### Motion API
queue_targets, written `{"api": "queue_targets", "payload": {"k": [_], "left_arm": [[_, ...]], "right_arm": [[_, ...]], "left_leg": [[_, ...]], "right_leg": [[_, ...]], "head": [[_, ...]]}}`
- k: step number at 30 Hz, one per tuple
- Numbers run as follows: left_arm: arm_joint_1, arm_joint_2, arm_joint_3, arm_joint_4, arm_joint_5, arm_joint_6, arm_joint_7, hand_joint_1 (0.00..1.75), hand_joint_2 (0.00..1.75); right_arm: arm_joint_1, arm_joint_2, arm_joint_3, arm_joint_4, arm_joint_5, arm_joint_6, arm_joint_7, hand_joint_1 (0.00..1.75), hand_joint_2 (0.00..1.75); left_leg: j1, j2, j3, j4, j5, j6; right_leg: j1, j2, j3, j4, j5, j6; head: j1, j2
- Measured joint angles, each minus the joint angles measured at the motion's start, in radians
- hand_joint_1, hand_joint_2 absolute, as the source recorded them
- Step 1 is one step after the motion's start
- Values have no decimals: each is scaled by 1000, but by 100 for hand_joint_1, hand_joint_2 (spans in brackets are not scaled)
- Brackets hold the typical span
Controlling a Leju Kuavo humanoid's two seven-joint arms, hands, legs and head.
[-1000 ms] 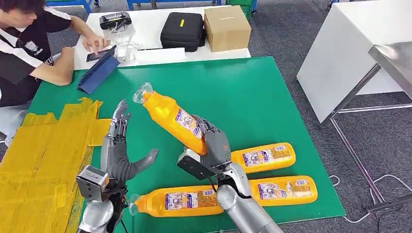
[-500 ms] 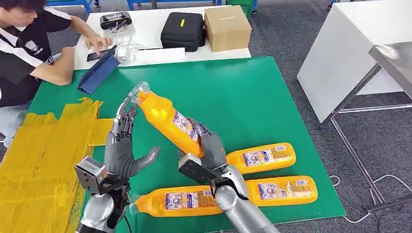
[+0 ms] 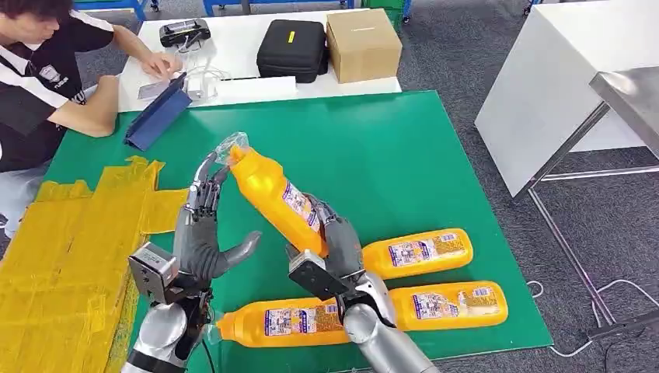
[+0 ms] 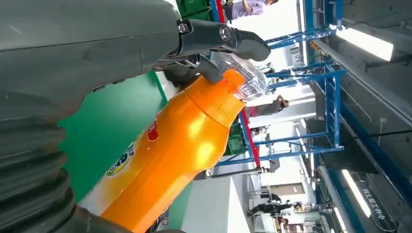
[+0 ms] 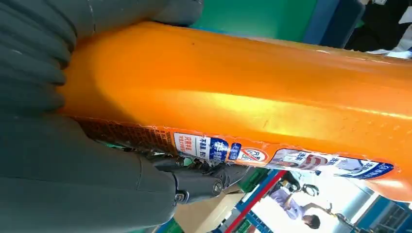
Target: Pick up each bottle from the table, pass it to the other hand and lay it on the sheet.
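the right hand is raised above the green table, wrapped around the base of a glossy orange plastic bottle tilted up-left. the left hand stands upright, fingers apart, fingertips touching its clear cap. the crinkled yellow sheet lies left.

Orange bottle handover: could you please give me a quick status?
Right hand grips raised orange bottle. Left hand open, fingers touching its clear cap. Yellow sheet unobstructed.
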Motion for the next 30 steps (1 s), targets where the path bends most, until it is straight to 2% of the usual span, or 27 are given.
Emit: {"api": "queue_targets", "payload": {"k": [9, 19, 30], "left_arm": [[-5, 0, 0, 10, 10, -8, 8, 0, 175], [-32, 9, -5, 45, 42, -50, 25, 0, 175], [-41, 11, -5, 58, 51, -50, 25, 0, 175]], "right_arm": [[1, 0, 8, 5, 8, -1, 0, 175, 175], [1, 0, 21, 18, 25, -81, 1, 175, 175], [3, 0, 23, 18, -3, -99, 2, 175, 175]], "left_leg": [[0, 0, 0, 0, 0, 0], [0, 0, -1, 0, 0, 0], [0, 0, -1, 0, 0, 0]], "right_leg": [[0, 0, 0, 0, 0, 0], [0, 0, 0, 0, 0, 0], [0, 0, 0, 0, 0, 0]], "head": [[0, 0], [0, 0], [0, 0]]}}
